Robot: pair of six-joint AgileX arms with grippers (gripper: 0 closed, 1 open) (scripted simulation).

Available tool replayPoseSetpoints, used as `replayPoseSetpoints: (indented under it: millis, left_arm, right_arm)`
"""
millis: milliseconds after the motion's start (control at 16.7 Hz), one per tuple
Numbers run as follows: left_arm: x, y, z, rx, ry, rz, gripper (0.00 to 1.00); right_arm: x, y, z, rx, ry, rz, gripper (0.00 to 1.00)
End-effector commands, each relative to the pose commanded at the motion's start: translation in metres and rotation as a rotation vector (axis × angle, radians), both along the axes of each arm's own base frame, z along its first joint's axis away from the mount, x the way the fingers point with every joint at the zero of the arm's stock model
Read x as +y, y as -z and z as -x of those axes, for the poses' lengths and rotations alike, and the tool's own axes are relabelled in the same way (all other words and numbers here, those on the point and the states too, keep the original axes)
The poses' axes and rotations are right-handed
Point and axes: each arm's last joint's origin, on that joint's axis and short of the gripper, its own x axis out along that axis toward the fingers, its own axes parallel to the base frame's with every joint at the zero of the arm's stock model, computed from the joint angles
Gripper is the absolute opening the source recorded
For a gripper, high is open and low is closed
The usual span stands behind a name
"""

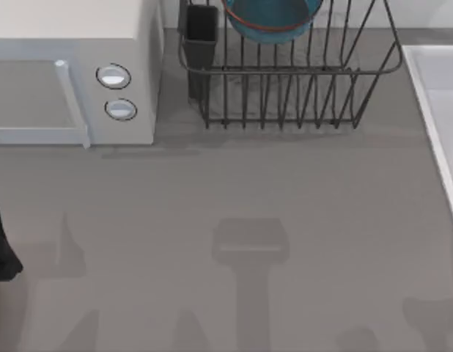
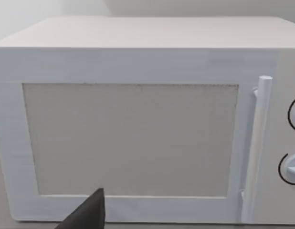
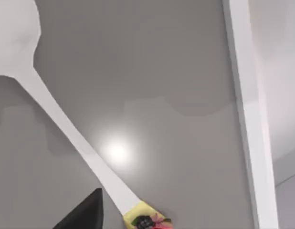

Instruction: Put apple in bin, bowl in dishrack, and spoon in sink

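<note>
Right gripper (image 3: 85, 214) poking in as one dark wedge in the right wrist view, just beside the spoon's yellow end; being cut off there, leaving it impossible to tell whether clamped, apart or together. Left gripper (image 2: 88, 212) likewise showing one dark wedge, facing the door of the microwave (image 1: 72, 81), its state equally impossible to tell; left arm (image 1: 3, 242) hanging at the table's (image 1: 234, 191) left edge in the top view. Counting one microwave with two round knobs at the back left. Counting one dishrack (image 1: 285, 95) just beside it, with one black utensil cup (image 1: 201, 33) at its corner. Seeing one sink (image 1: 445, 88) being clipped by the right edge. Finding one bowl (image 1: 270, 18) sitting inside the dishrack, being cropped by the top edge. Noting one spoon (image 3: 66, 129), white, stretching over grey table near the sink's rim.
</note>
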Motion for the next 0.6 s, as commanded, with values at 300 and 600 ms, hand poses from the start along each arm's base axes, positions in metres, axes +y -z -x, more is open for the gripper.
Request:
replayPoseSetpoints:
  millis: [300,600]
  left_arm:
    - [0.0,0.0,0.0,0.0,0.0,0.0,1.0]
    - [0.0,0.0,0.0,0.0,0.0,0.0,1.0]
  right_arm:
    - [-0.016,-0.003,-0.023,0.294,-0.348,0.061,1.0]
    - [-0.026,-0.002,-0.035,0.434,-0.507,0.049,1.0]
